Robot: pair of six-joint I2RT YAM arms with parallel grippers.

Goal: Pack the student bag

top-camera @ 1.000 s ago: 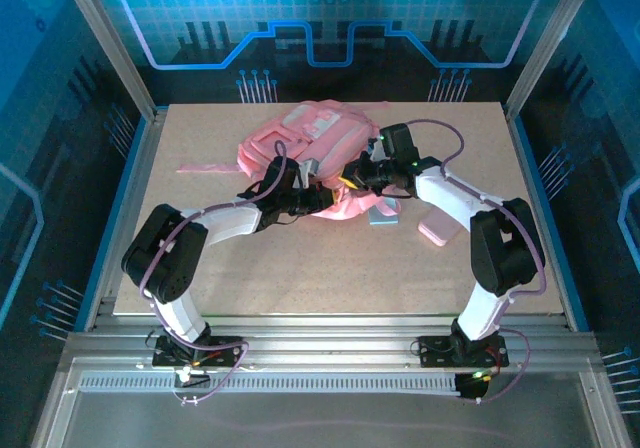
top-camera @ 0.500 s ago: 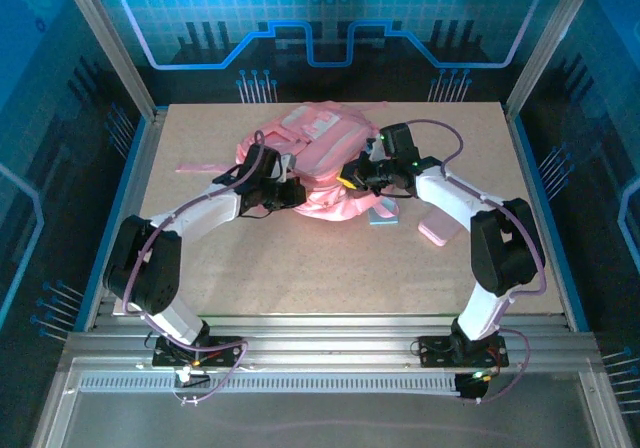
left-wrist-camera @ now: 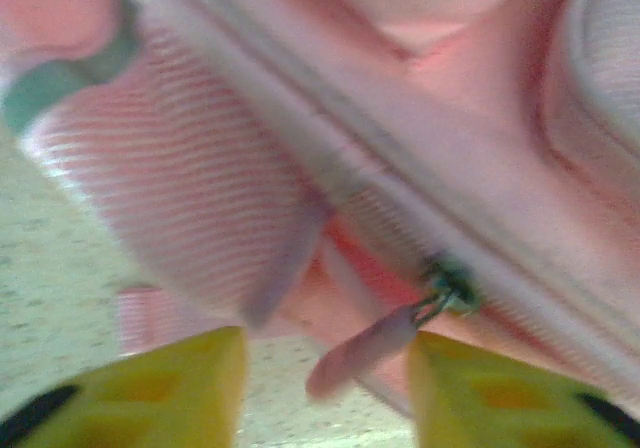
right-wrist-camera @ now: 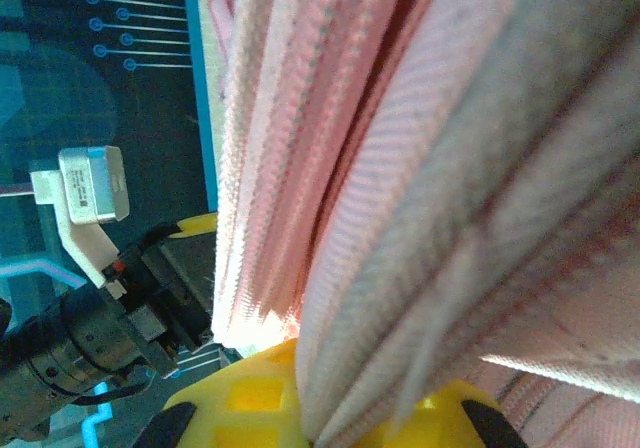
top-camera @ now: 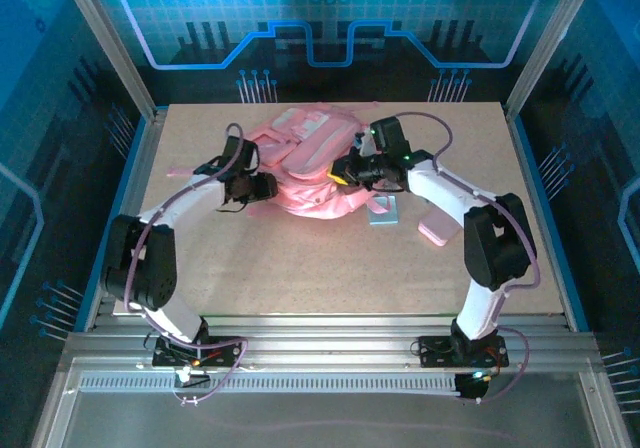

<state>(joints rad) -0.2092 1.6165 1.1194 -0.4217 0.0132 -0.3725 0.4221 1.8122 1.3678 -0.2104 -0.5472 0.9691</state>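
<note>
The student bag (top-camera: pixel 305 148), a soft pink backpack with pale patches, lies at the back middle of the table. My left gripper (top-camera: pixel 264 188) is at its left side. In the left wrist view the yellow fingers (left-wrist-camera: pixel 180 383) stand open, and a pink zipper pull (left-wrist-camera: pixel 362 353) hangs loose between them, just off the right finger. My right gripper (top-camera: pixel 346 175) is on the bag's right front edge. It is shut on a fold of the bag's ribbed pink and grey fabric (right-wrist-camera: pixel 420 268), which rises from between its yellow fingers (right-wrist-camera: pixel 250 393).
A pale blue flat item (top-camera: pixel 383 211) lies just right of the bag, partly under the right arm. A small pink flat item (top-camera: pixel 437 232) lies further right. A pink strap (top-camera: pixel 190 168) trails off to the bag's left. The near half of the table (top-camera: pixel 320 268) is bare.
My left gripper has swung left and back, from the bag's front middle to its left side. The right gripper has shifted slightly left, still holding the fabric, and the bag has changed shape.
</note>
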